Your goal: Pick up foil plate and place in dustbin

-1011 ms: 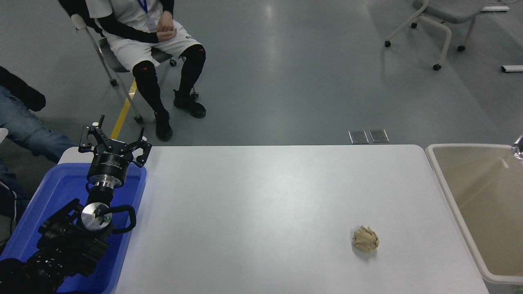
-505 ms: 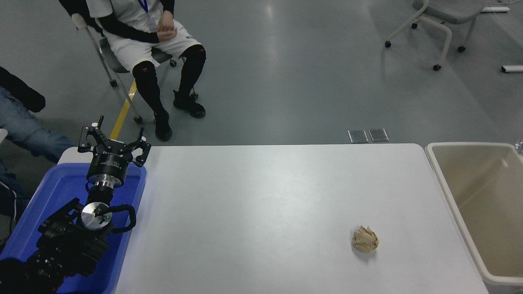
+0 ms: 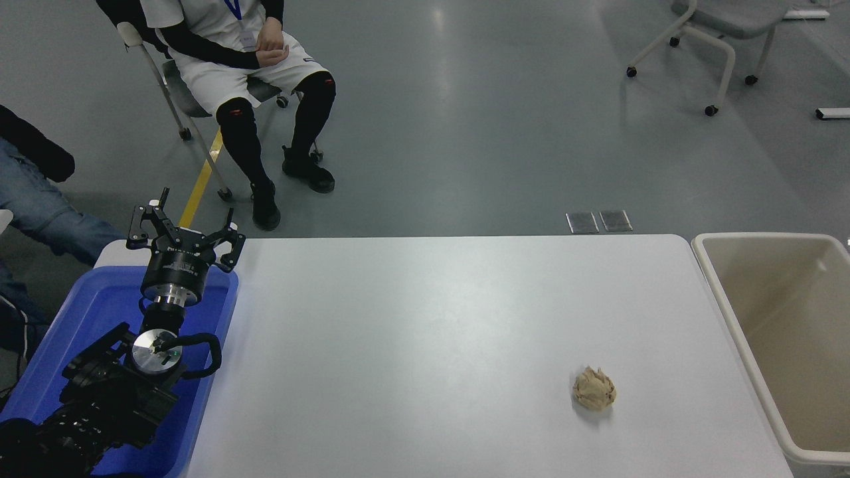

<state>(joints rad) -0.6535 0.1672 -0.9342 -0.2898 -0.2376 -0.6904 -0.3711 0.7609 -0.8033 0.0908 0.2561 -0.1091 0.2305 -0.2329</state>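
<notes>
Room: grey polished floor [image 3: 465,133] with light glare; a yellow line runs toward the table's far left corner. An unoccupied wheeled chair [image 3: 704,33] stands at the far right.
Table [image 3: 431,345]: white, matte, bare across most of its top; it carries only one loose thing.
Dustbin [image 3: 730,312]: beige, deep, set against the table's right edge with its rim about level with the top, probably so waste can be dropped in straight off the table. The part of its inside that shows holds nothing.
Tub [image 3: 80,305]: blue, against the table's left edge, mirroring the dustbin.
People: one person [image 3: 246,60] sits on a chair beyond the far left corner, hands folded in lap, watching rather than reaching. A second person's jeans leg [image 3: 46,219] shows at the left edge.
Left arm: parked over the tub, its gripper [image 3: 187,232] near the far left corner, fingers spread apart and holding nothing.
Right arm: out of view, so its gripper's state is unknown.
Paper ball [image 3: 594,389]: small, tan, crumpled, lying near the table's near right corner, just short of the dustbin.
Foil plate: nowhere visible, neither on the table nor in the shown part of the dustbin; whether it was delivered cannot be told.
</notes>
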